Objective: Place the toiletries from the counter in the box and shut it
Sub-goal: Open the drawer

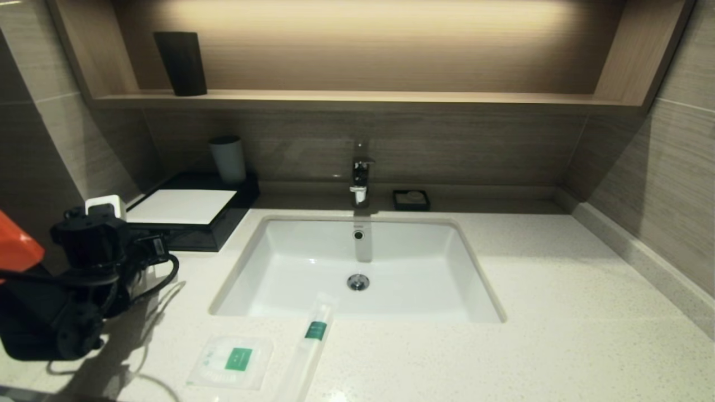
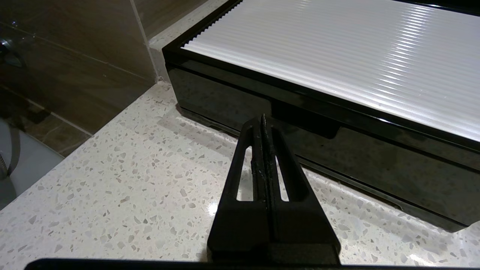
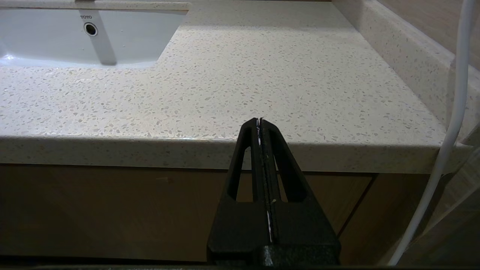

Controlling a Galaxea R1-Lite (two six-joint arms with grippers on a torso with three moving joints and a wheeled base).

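Observation:
The black box (image 1: 184, 223) with a white top panel sits closed at the back left of the counter (image 1: 558, 335). My left gripper (image 2: 262, 118) hovers low over the counter, shut and empty, its tip just in front of the notch in the box's drawer front (image 2: 375, 161). A flat square packet (image 1: 232, 362) and a long slim packet (image 1: 313, 346), both with green labels, lie near the counter's front edge, in front of the basin. My right gripper (image 3: 260, 120) is shut and empty, just off the counter's front edge on the right, out of the head view.
A white basin (image 1: 357, 268) with a faucet (image 1: 360, 178) is sunk into the middle of the counter. A small black soap dish (image 1: 411, 199) stands behind it. A pale cup (image 1: 228, 159) stands at the box's back end. A black cup (image 1: 180, 56) is on the wall shelf.

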